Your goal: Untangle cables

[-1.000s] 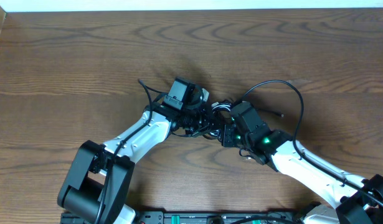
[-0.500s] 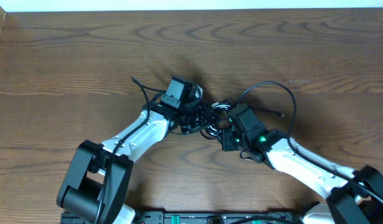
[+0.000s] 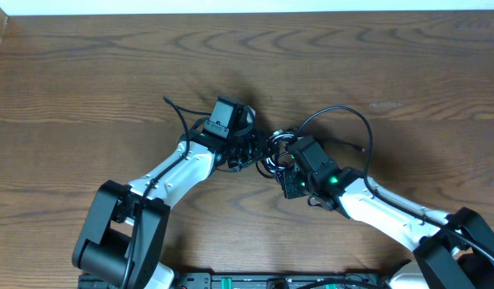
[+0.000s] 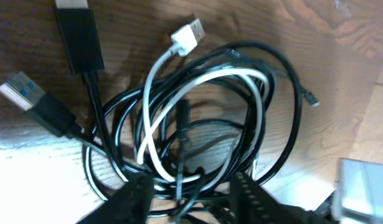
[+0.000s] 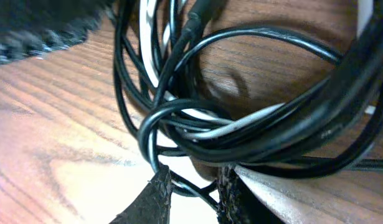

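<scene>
Dark wood-grain worktop (image 3: 86,72) is spreading wide around you, running to a pale strip (image 3: 247,6) along its far edge. Your left fingers (image 4: 134,198) are standing apart, straddling a few black strands at the near rim of the cables (image 4: 179,124) without pinching any. Your right fingers (image 5: 155,198) are sitting only slightly apart, with one thin black strand passing loosely through the gap.

Between the two sets of fingers the cables are lying knotted on the worktop, about mid-table. The white cable (image 4: 186,37) is looping through the black coils, and two black plugs (image 4: 79,31) are lying just beside the bundle. One black loop (image 3: 336,108) is arching out past your right wrist, and a loose black end (image 3: 176,108) is trailing out past it too.

Your left arm (image 3: 170,172) and right arm (image 3: 391,217) are reaching in from the near edge and converging, wrists almost nose to nose. Open worktop is lying beyond them and to both sides, well short of the far edge.
</scene>
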Available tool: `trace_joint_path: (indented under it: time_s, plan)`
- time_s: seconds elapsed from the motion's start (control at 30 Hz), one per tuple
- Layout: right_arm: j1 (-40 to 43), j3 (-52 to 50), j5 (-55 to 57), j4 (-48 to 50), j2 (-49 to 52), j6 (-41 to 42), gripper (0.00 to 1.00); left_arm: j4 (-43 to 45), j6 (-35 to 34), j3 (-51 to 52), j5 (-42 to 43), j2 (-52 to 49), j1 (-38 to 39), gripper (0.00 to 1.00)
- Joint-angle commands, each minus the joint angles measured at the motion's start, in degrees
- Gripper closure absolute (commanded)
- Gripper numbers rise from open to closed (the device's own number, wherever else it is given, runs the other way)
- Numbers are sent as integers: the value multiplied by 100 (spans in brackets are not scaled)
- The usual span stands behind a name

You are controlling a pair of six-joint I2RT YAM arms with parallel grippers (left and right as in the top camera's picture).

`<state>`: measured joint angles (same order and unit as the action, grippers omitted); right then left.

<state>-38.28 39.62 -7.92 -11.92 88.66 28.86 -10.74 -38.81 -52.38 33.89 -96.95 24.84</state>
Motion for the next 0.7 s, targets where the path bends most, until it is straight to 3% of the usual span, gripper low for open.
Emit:
trace_joint_path:
  time_s: [0.0, 0.3, 0.5, 0.67]
  plan:
    - [4, 83, -61, -114, -334, -350, 81, -129, 374, -103, -66, 72, -13, 67]
    - [238, 87, -385, -942, -654, -1075, 68, -302, 1189, -101, 337, 70, 234, 68]
    - [236, 87, -361, -1338, -651, -1272, 67, -380, 1738, -101, 85, -55, 732, 60]
    - [243, 87, -326, -1360, -651, -1292, 68, -332, 1738, -101, -162, -240, 868, 63]
